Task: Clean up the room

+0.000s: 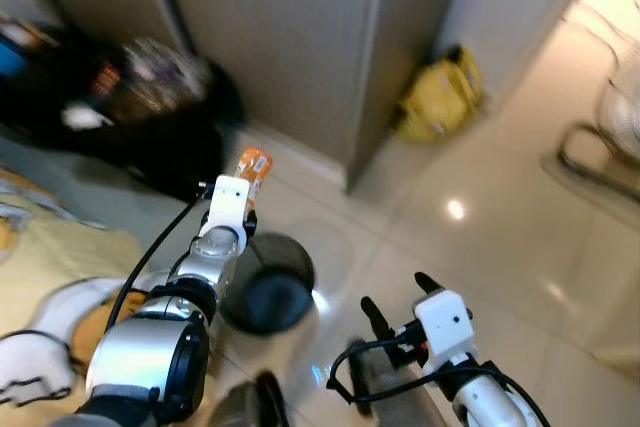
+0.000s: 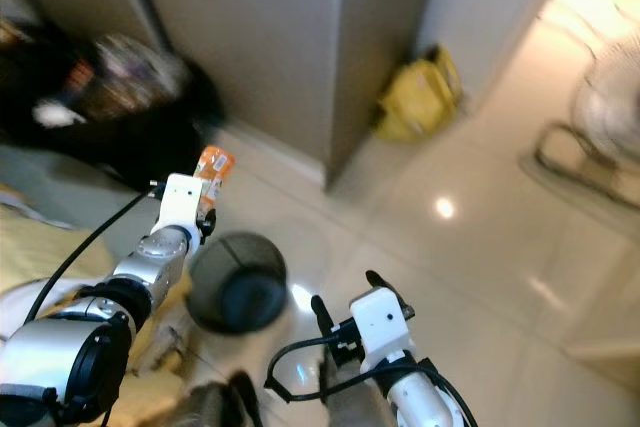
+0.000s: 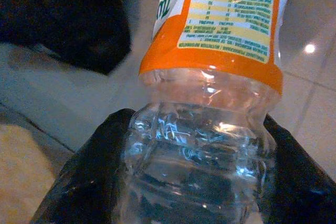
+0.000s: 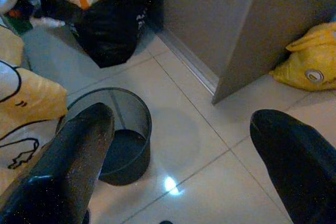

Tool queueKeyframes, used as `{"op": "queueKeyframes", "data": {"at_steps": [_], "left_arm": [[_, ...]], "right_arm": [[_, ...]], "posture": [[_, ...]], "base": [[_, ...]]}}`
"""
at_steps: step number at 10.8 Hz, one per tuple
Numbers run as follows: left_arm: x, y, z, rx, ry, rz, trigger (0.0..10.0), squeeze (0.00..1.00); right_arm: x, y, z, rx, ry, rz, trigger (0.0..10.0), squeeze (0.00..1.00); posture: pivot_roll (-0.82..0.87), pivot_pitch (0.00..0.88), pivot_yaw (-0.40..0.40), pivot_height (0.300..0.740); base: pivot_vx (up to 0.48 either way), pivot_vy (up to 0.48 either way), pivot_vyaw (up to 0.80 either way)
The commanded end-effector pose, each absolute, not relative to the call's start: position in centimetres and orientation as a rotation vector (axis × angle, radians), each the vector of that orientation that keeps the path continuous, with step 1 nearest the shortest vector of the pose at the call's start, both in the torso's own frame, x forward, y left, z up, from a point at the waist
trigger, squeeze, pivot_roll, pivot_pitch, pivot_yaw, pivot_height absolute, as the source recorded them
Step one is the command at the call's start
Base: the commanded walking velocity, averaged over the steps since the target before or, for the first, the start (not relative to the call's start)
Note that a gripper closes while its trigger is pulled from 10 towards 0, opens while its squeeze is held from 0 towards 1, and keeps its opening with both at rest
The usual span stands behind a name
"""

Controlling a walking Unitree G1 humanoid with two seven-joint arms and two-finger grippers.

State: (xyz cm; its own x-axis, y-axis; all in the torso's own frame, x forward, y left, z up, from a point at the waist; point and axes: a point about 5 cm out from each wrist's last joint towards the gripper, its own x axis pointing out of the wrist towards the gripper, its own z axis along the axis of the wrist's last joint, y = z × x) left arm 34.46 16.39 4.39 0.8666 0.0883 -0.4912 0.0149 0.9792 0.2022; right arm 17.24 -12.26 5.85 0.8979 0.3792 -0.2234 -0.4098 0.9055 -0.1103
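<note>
My left gripper (image 1: 243, 195) is clamped on an empty plastic bottle (image 3: 210, 93) with an orange label; in the left wrist view my two fingers (image 3: 89, 182) press against the clear ribbed body on either side, the label end pointing away from me. I hold it low on the body, I judge, so the bottle sticks out past my fingertips and can drop free when I let go.

Just below and a little nearer than those fingertips stands the dark round bin (image 1: 268, 285) on the tiled floor (image 1: 480, 247). Its mouth is open upward, so it looks like the place this bottle is meant to go. The bottle is not over the opening: it hangs beyond the far rim, toward the black bag (image 4: 107, 22) by the wall.

My right gripper (image 1: 395, 309) has its fingers (image 4: 68, 156) spread wide apart and grips nothing; between them I see the bin and the floor. It is free, I suppose, for the next piece of litter. Beyond my right fingertips a yellow bag (image 1: 438, 95) lies against the corner of the grey cabinet (image 1: 300, 37).
</note>
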Motion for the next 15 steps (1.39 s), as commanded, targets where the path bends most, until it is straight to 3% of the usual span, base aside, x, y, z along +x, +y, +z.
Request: {"op": "queueKeyframes", "data": {"at_steps": [1, 3, 4, 13, 14, 15], "left_arm": [[33.5, 16.4, 3.1, 0.179, 0.584, 0.046, 10.0, 0.0], [32.4, 16.3, 1.7, 0.246, 0.65, 0.036, 10.0, 0.0], [32.3, 16.5, 1.6, 0.268, 0.658, 0.051, 10.0, 1.0], [34.1, 16.1, 3.8, 0.156, 0.587, 0.052, 10.0, 1.0], [35.0, 16.0, 5.0, 0.124, 0.531, 0.034, 10.0, 0.0], [35.2, 16.0, 5.4, 0.117, 0.511, 0.024, 10.0, 0.0]], "right_arm": [[16.7, -12.5, 5.8, -0.151, 0.228, 0.419, 10.0, 0.0], [16.0, -12.9, 6.3, -0.161, 0.252, 0.425, 10.0, 0.0], [15.9, -13.0, 6.4, -0.163, 0.263, 0.424, 10.0, 0.0], [17.8, -13.2, 6.7, -0.168, 0.28, 0.45, 10.0, 0.0], [19.1, -13.1, 7.1, -0.168, 0.241, 0.438, 10.0, 0.0], [19.4, -13.1, 7.2, -0.167, 0.232, 0.433, 10.0, 0.0]], "posture": [[-0.53, 0.376, 0.035, 0.74], [-0.55, 0.391, 0.019, 0.74], [-0.55, 0.39, 0.02, 0.74], [-0.51, 0.344, 0.019, 0.74], [-0.49, 0.302, 0.023, 0.74], [-0.49, 0.302, 0.023, 0.74]], "base": [[0.0, 0.0, 0.0], [0.0, 0.0, 0.0], [0.0, 0.0, 0.0], [0.0, 0.0, 0.0], [0.0, 0.0, 0.0], [0.0, 0.0, 0.0]]}}
